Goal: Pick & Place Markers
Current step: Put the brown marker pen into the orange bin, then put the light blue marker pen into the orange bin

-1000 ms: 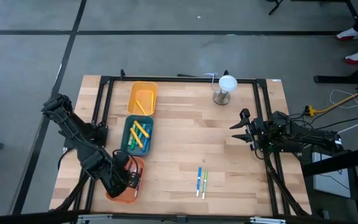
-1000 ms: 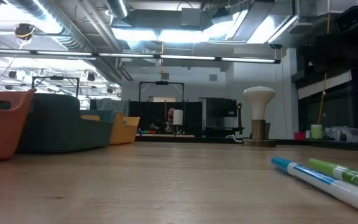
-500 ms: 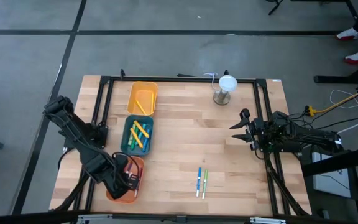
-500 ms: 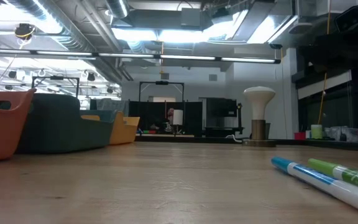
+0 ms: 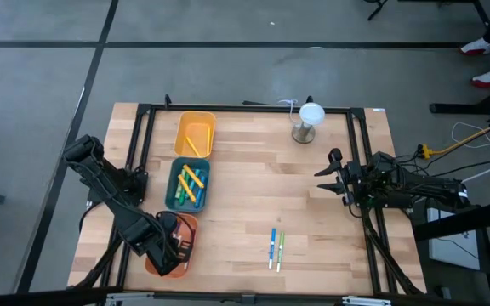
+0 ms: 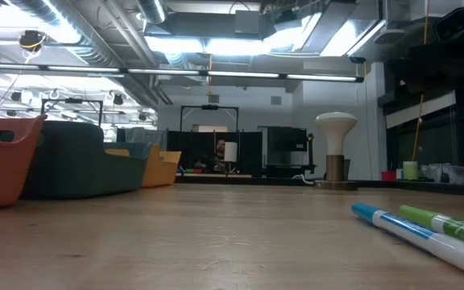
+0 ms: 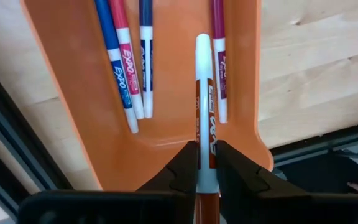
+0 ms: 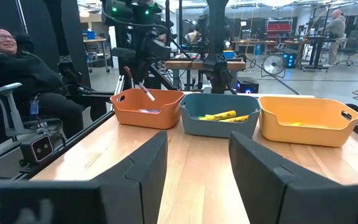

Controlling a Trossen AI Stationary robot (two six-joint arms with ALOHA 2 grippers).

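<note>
The left pincer (image 7: 206,180) hangs over the orange tray (image 7: 67,93) at the near left corner of the tabletop (image 5: 253,191), its fingers narrowed onto an orange-barrelled marker (image 7: 203,124) that runs straight out from between them, white end forward, its long axis in line with the tray's length and with the markers already lying in it. The coming move, as I judge it, is simply to let go, and what matters is that the marker sits directly above the tray floor, inside the rim, parallel to its neighbours. From the wrist view I count four markers lying in the orange tray: a blue one (image 7: 115,62), a red one (image 7: 128,59), a dark blue one (image 7: 146,56) and a purple one (image 7: 219,62) (others may lie out of sight). The teal tray (image 5: 189,184) holds several yellow and green markers, too tangled to count surely, and the yellow tray (image 5: 195,134) shows about two yellow ones. Two markers remain loose on the tabletop, a light blue one (image 5: 272,247) and a green one (image 5: 280,249), side by side and parallel, between the arms towards the near edge. The right pincer (image 5: 328,177) waits at the right side with fingers partly open and empty, somewhat nearer that loose pair than the left.
</note>
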